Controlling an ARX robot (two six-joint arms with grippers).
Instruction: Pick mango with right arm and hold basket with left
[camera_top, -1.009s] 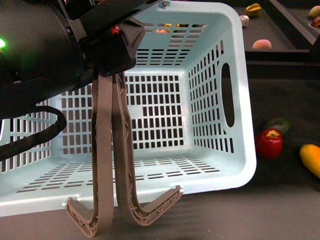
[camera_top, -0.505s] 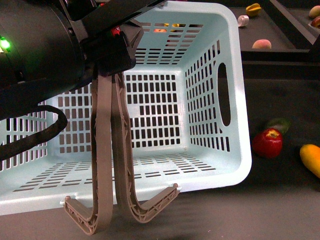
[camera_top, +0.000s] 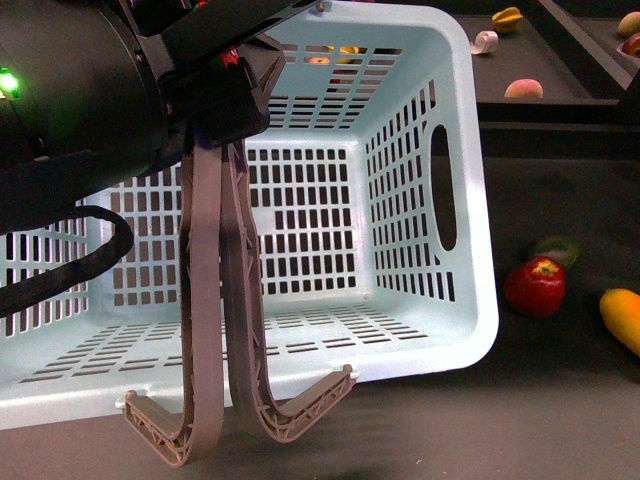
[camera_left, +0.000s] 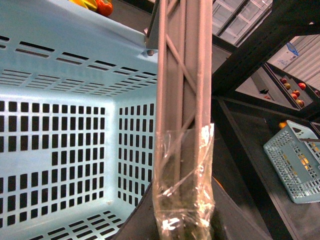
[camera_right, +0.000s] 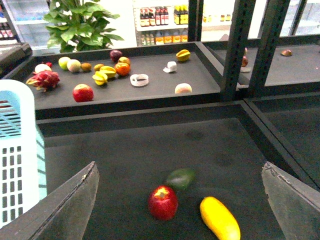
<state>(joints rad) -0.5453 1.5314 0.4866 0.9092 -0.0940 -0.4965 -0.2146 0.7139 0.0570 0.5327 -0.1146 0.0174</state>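
The light turquoise basket (camera_top: 420, 200) hangs tilted in the front view, its open side toward the camera, its two grey-brown handles (camera_top: 205, 300) gathered together. My left gripper (camera_left: 182, 227) is shut on the basket handles (camera_left: 182, 100), which are wrapped in clear film at the grip. The yellow-orange mango (camera_right: 219, 218) lies on the dark shelf next to a red apple (camera_right: 163, 202); it also shows at the front view's right edge (camera_top: 622, 318). My right gripper (camera_right: 180, 200) is open, above and short of the mango, fingers (camera_right: 75, 200) wide apart.
A dark green fruit (camera_right: 181, 177) lies just behind the apple. The rear shelf holds several fruits, among them a red apple (camera_right: 83, 93) and a starfruit (camera_right: 183, 55). Black shelf posts (camera_right: 232, 50) stand to the right. A second turquoise basket (camera_left: 295, 162) sits farther off.
The basket has shifted slightly left and up in the front view, its right wall drawing farther from the apple. The apple and mango have not moved.
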